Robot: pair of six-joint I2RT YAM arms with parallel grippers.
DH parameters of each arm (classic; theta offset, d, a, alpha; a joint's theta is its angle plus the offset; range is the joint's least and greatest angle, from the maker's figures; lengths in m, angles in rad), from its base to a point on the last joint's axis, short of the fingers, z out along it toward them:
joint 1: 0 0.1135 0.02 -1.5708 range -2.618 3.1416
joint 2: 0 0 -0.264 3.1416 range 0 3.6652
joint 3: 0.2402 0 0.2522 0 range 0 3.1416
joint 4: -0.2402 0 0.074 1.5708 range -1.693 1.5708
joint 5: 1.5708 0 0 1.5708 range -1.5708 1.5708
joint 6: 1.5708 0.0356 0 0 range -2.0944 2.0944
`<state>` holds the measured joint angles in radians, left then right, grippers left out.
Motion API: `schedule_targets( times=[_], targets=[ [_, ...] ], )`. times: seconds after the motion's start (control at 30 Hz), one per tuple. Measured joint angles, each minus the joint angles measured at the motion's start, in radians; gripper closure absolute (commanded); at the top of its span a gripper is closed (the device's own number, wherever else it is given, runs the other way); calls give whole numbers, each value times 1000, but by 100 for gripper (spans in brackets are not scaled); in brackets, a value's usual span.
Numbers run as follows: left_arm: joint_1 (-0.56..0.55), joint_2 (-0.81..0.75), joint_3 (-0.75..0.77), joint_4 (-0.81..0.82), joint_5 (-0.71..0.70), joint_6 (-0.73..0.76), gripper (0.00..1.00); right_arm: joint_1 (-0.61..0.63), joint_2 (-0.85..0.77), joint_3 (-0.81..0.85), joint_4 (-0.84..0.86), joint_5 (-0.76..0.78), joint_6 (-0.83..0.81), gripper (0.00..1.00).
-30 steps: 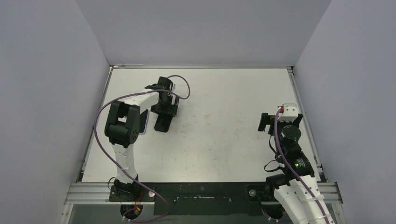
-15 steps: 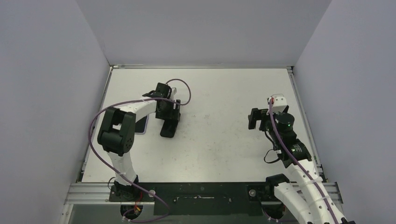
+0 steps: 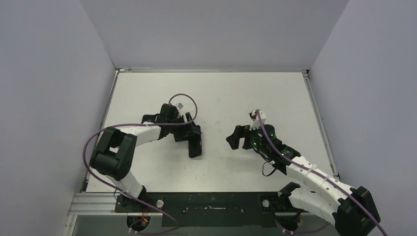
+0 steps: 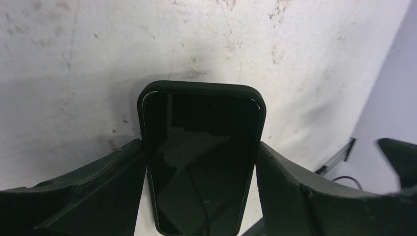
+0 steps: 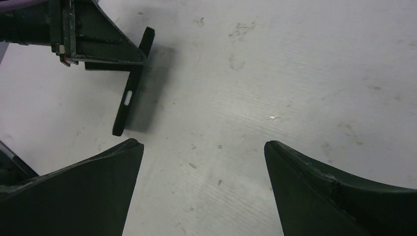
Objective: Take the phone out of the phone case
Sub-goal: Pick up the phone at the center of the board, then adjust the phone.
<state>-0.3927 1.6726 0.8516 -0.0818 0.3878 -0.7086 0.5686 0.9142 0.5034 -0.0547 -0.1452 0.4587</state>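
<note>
Your left claw (image 4: 200, 157) is closed on the phone (image 4: 201, 123), one finger against each long edge. The black case (image 4: 196, 86) wraps the phone all round, so nothing is out yet. That side grip leaves the far end and its corners free for peeling, which looks like the reason for it. In the right wrist view the phone sits edge-on at the upper left of the frame, seemingly raised off the table (image 5: 295, 73) and turned toward the other arm. Your right claw (image 5: 204, 147) gapes wide with nothing between its fingers, near the phone but apart from it. Its likely job is to catch a case lip.
</note>
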Motion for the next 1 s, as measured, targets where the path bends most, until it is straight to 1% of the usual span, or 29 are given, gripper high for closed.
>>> schedule_targets(
  times=[0.17, 0.3, 0.43, 0.53, 0.6, 0.73, 0.8, 0.93, 1.0],
  targets=[
    [-8, -60, -137, 167, 21, -187, 100, 160, 188, -19, 198, 21, 112, 1],
    [-17, -80, -211, 275, 38, -296, 100, 241, 337, -18, 336, 31, 154, 3],
    [-26, -81, -240, 330, 56, -360, 100, 262, 462, -7, 433, 32, 164, 9],
    [-32, -81, -248, 350, 65, -388, 100, 262, 539, 8, 502, 20, 159, 18],
    [-37, -83, -255, 365, 66, -400, 100, 263, 581, 24, 538, 2, 156, 25],
    [-43, -87, -262, 380, 66, -412, 100, 277, 645, 53, 610, -29, 158, 45],
    [-47, -87, -264, 386, 66, -415, 100, 286, 662, 58, 633, -43, 160, 61],
    [-54, -100, -270, 399, 64, -413, 100, 295, 681, 69, 655, -59, 162, 88],
    [-51, -118, -275, 398, 59, -409, 93, 289, 684, 69, 644, -43, 159, 100]
  ],
)
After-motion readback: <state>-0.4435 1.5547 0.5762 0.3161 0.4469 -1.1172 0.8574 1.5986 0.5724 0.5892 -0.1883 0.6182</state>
